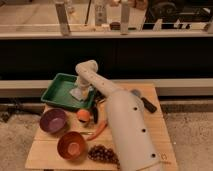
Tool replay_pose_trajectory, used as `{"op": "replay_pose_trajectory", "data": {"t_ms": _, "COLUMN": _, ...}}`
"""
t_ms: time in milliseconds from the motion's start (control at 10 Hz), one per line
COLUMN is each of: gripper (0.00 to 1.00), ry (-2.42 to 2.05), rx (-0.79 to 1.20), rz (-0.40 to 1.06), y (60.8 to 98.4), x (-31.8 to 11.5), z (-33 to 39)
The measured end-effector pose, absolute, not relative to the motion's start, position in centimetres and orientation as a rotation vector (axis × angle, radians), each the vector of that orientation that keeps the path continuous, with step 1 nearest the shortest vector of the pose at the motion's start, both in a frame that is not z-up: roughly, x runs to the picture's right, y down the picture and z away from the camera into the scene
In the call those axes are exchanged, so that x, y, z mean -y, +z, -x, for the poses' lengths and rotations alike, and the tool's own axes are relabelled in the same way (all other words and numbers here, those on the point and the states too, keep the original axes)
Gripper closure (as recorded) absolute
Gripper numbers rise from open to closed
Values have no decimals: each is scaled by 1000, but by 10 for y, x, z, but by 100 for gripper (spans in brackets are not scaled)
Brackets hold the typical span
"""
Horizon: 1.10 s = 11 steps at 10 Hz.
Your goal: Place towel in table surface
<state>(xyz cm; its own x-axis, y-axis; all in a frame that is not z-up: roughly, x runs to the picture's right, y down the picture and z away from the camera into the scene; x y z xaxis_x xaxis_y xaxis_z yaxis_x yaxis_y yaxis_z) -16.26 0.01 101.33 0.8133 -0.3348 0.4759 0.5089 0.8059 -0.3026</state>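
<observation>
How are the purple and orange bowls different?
The purple bowl sits by the green tray; the orange bowl sits nearer the table's front edge, beside the grapes. The purple bowl looks darker than the orange bowl. Both are round and upright. The gripper is down in the tray.
</observation>
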Motion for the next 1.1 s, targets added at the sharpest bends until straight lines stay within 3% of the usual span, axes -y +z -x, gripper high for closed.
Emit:
{"op": "replay_pose_trajectory", "data": {"t_ms": 200, "gripper": 62, "ry": -466, "rx": 416, "rz": 436, "y": 1012, "x": 1, "z": 160}}
{"op": "replay_pose_trajectory", "data": {"t_ms": 400, "gripper": 87, "ry": -466, "rx": 414, "rz": 444, "y": 1013, "x": -1, "z": 158}}
{"op": "replay_pose_trajectory", "data": {"t_ms": 1100, "gripper": 98, "ry": -475, "rx": 437, "rz": 465, "y": 1009, "x": 5, "z": 159}}
